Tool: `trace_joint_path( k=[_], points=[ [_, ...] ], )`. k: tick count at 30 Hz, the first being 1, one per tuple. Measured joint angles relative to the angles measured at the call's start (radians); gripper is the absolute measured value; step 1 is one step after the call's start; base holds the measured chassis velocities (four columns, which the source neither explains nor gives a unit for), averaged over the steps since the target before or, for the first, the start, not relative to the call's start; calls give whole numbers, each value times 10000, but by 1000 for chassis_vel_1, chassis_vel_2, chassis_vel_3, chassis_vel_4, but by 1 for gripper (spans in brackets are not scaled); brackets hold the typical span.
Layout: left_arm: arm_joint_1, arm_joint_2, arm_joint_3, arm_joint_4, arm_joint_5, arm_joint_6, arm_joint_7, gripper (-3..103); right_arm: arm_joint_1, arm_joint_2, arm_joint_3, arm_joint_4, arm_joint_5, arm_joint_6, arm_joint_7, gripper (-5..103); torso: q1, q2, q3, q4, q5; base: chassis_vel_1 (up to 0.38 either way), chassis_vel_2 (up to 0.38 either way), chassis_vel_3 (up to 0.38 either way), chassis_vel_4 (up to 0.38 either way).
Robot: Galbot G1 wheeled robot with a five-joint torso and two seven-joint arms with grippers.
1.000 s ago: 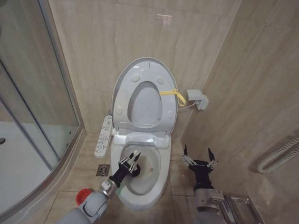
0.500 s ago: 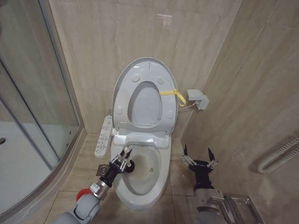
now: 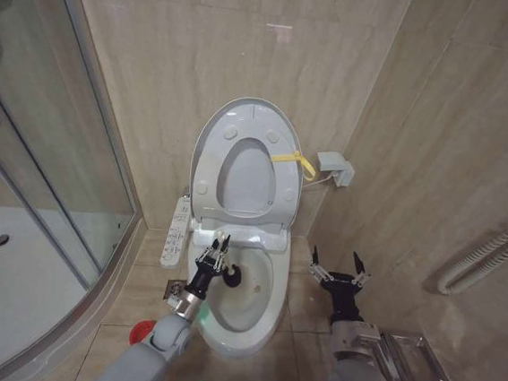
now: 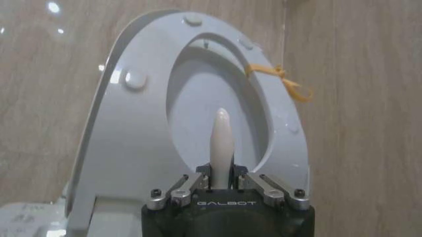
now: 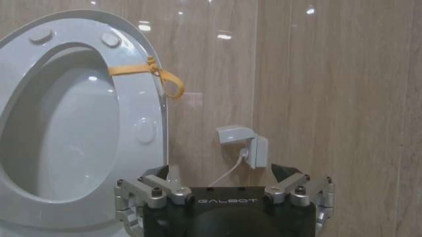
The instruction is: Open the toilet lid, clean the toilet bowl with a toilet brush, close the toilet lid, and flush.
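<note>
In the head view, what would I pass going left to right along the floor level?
Shower tray → red holder → left gripper with the toilet brush → right gripper → metal rack.

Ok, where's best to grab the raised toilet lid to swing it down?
Take the toilet lid at its top rim, coming from the front. It stands upright against the wall, and there its curved edge shows clear above the seat ring.
</note>
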Motion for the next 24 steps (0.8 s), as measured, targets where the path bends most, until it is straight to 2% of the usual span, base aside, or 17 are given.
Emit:
trace_joint_path(
  k=[7,12,19,24],
  points=[
    [-619,-426,228,913,-255,-128,113,20,0,0,0,0,0,0,-2,100,0,0,0,1,1,0,0,0,0],
    [-1135,-984,554,1427,-242,-113,142,20,0,0,0,0,0,0,0,100,0,0,0,-1,2,0,0,0,0],
    [-1326,-1594,776,1665,-190,30,136,20,0,0,0,0,0,1,0,100,0,-1,0,-2,0,0,0,0,0],
    [-1276,-1779,835,1768,-89,90,129,20,0,0,0,0,0,0,0,100,0,0,-1,0,0,0,0,0,0]
  ],
)
